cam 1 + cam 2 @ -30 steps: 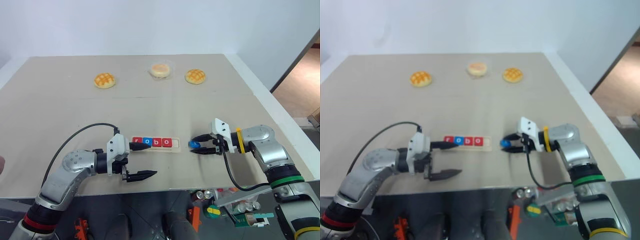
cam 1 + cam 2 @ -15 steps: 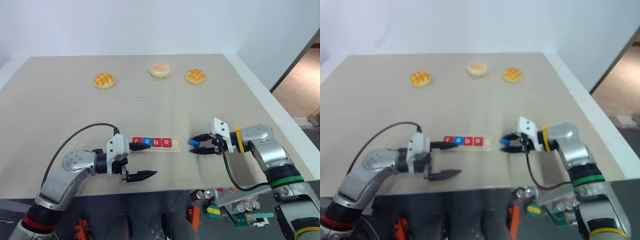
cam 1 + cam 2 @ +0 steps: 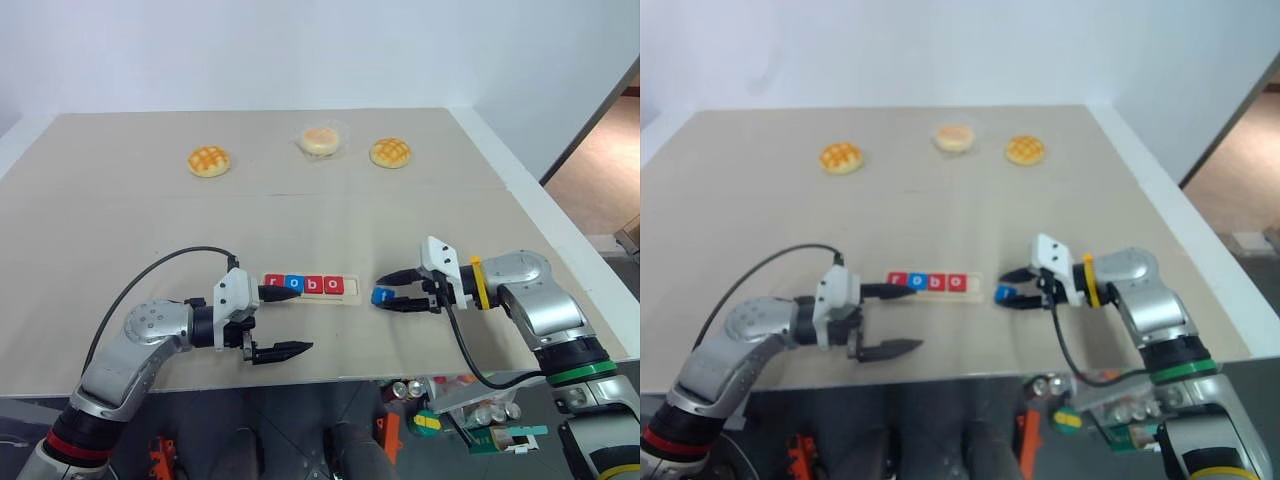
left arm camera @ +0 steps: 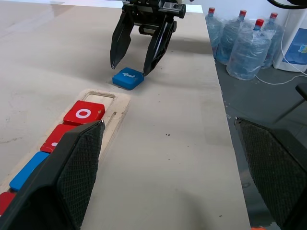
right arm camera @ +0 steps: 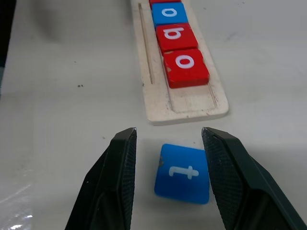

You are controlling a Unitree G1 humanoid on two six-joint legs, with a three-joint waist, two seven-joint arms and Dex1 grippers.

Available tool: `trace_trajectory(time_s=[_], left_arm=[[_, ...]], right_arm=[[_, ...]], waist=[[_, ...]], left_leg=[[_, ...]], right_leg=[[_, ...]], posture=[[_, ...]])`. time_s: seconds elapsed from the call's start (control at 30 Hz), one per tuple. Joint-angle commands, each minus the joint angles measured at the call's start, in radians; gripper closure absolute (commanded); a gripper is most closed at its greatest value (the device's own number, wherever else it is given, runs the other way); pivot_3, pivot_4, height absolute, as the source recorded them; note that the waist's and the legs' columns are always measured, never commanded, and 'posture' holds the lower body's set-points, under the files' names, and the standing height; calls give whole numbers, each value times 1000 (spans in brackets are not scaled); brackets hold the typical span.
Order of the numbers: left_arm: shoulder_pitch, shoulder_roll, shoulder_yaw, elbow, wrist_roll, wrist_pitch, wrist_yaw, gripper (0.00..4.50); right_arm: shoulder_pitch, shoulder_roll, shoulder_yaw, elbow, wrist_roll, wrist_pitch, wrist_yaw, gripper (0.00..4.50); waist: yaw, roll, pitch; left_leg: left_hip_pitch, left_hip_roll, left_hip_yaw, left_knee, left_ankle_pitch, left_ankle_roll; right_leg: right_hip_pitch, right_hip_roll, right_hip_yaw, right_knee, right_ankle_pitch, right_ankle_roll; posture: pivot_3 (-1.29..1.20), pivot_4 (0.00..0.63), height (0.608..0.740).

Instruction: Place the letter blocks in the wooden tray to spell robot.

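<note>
wooden tray [image 3: 311,287]: r-o-b-o seated, end slot free | blue t block [image 5: 183,173]: on table, our right claw [image 5: 169,178] spread astride it | left claw [image 3: 281,321]: spread, idle

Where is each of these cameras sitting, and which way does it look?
Head pair: look forward and down over the table; both arms show.
Left wrist: along the wooden tray toward the right end effector; its own black fingers show.
Right wrist: down between its fingers at the blue t block.
Both wrist views share tray and t block.
</note>
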Motion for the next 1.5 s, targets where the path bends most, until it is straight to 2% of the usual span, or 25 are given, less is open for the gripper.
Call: trace_trajectory(time_s=[0.03, 0.63, 1.07, 1.1, 1.5], left_arm=[[-3, 7, 14, -10, 5, -17, -7, 0], [-4, 0, 21, -13, -2, -19, -7, 0], [0, 3, 18, -16, 4, -22, -7, 0], [0, 3, 18, -15, 5, -23, -7, 0], [-11, -1, 12, -1, 10, -29, -12, 0]], right_arm=[[-7, -9, -48, 41, -5, -20, -33, 2298], [29, -15, -41, 5, 3, 53, -63, 2298], [81, 7, -37, -5, -26, 39, -148, 2298], [84, 14, -41, -10, -16, 55, -158, 2561], [112, 16, -57, -55, 15, 105, -168, 2561]], waist=[[0, 0, 0], [0, 0, 0], [0, 0, 0], [0, 0, 0], [0, 0, 0]], left_leg=[[0, 0, 0, 0, 0, 0], [0, 0, 0, 0, 0, 0], [0, 0, 0, 0, 0, 0], [0, 0, 0, 0, 0, 0], [1, 0, 0, 1, 0, 0]], right_leg=[[0, 0, 0, 0, 0, 0], [0, 0, 0, 0, 0, 0], [0, 0, 0, 0, 0, 0], [0, 0, 0, 0, 0, 0], [1, 0, 0, 0, 0, 0]], posture=[[0, 150, 739], [0, 150, 739], [0, 150, 739], [0, 150, 739], [0, 150, 739]])
